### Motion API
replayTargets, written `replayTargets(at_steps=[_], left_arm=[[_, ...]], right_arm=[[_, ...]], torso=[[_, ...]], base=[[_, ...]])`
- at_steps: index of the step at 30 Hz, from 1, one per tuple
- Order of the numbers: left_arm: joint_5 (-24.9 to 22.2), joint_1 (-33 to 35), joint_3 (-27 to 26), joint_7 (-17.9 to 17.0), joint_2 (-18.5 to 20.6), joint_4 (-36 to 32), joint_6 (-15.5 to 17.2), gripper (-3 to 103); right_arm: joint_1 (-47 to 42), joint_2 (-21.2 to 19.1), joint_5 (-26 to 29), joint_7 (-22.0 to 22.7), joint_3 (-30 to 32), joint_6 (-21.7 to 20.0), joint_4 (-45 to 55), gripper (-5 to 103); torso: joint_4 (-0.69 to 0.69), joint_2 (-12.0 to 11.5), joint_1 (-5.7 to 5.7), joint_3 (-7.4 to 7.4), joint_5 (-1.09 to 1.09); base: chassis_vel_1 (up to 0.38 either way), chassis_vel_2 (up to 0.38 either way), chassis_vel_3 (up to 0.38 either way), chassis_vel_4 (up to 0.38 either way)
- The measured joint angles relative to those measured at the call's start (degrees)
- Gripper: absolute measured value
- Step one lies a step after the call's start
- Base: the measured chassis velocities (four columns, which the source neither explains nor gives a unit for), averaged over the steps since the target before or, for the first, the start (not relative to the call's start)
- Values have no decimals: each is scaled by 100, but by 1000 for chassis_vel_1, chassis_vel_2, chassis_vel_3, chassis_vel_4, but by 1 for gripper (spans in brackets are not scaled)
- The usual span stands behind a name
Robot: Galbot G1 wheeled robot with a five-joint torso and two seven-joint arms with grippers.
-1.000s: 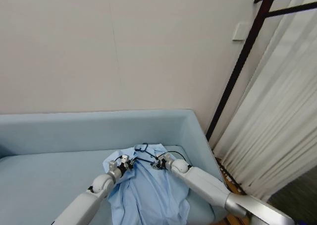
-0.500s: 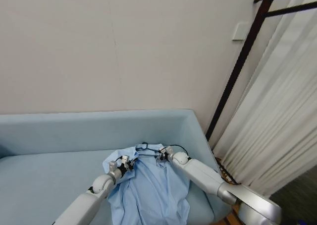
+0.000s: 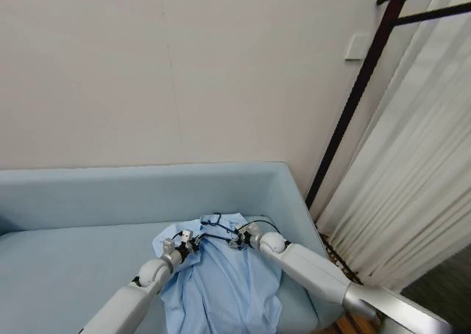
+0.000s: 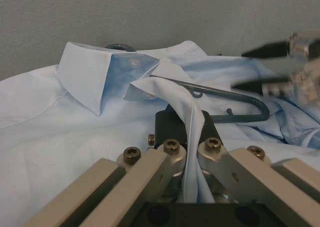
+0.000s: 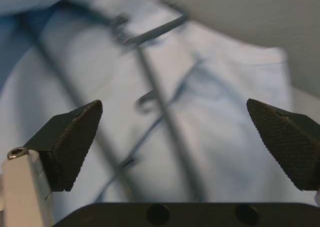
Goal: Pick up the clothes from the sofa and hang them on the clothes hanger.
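A light blue shirt [image 3: 221,279] lies crumpled on the pale blue sofa [image 3: 88,201], with a dark wire hanger [image 3: 213,219] inside its collar. My left gripper [image 3: 190,243] rests on the shirt's left front. In the left wrist view it [image 4: 192,154] is shut on a fold of the shirt [image 4: 60,117] just below the collar and the hanger [image 4: 235,104]. My right gripper [image 3: 236,239] hovers at the collar's right side. Its fingers stand wide open [image 5: 180,132] over the hanger's bar [image 5: 162,104], touching nothing.
A dark clothes rack [image 3: 358,91] stands to the right of the sofa's armrest [image 3: 288,194]. White curtains [image 3: 412,172] hang behind it. A plain wall [image 3: 184,69] rises behind the sofa back. The sofa seat stretches away to the left.
My right arm moved slightly right and toward the sofa back, then came partway back; its gripper stays open over the hanger. The left gripper has kept its hold and place.
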Motion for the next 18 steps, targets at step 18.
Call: replayTargets(at_steps=[18], left_arm=[[-62,87,-144,-41,113,-132,13,0]], right_arm=[[590,1243,1735,554,959,154,-2712,85]], torso=[[0,0,1,0,-1]], base=[[0,0,0,0]])
